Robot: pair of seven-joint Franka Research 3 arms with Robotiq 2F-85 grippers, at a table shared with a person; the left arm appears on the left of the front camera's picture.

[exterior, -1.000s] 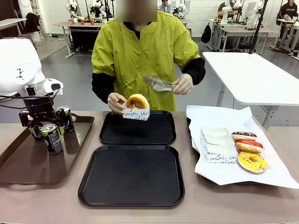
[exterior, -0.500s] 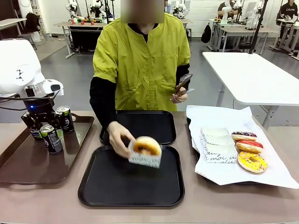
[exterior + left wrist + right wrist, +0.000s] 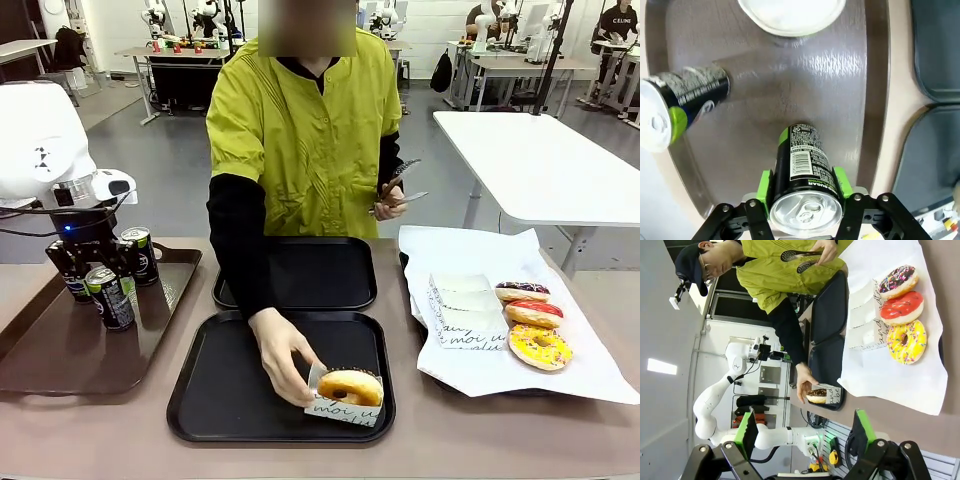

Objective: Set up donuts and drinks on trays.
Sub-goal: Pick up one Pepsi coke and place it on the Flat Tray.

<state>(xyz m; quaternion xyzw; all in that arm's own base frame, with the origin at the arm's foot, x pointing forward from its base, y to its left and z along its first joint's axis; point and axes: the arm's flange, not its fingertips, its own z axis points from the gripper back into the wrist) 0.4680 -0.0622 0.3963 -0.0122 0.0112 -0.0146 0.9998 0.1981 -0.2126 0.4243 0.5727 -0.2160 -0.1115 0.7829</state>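
Cans stand on a long brown tray [image 3: 765, 90] at the robot's left end of the tabletop [image 3: 120, 430]. The left tool [image 3: 802, 186] is clenched on a black can [image 3: 802, 160] with green print and a silver top, one green pad against each side. The black can is upright with its base on the brown tray. A second can [image 3: 690, 95] stands apart from it on the same tray, and the pale top of a third can [image 3: 790, 12] shows at the far edge of the left wrist view.

Two black trays lie in the middle of the tabletop, one behind the other. The person leans over them from the far side. One hand [image 3: 283, 352] rests on the near tray [image 3: 230, 390] and touches a small white box [image 3: 338, 409] with script lettering. The box sits in that tray's near right corner and holds a golden-brown donut [image 3: 349, 386]. The far tray [image 3: 300, 275] is bare. The person's other hand [image 3: 388, 205] holds metal tongs [image 3: 402, 183] at waist height.

To the robot's right, a sheet of white paper [image 3: 470, 250] carries a row of flat white boxes [image 3: 465, 310]. Beside them three donuts lie in a line: a chocolate donut [image 3: 522, 291] with sprinkles, a red donut [image 3: 534, 313] and a yellow donut [image 3: 540, 347] with sprinkles.

The right tool [image 3: 805, 432] hangs released above the tabletop, with its green pads wide apart and nothing between them.
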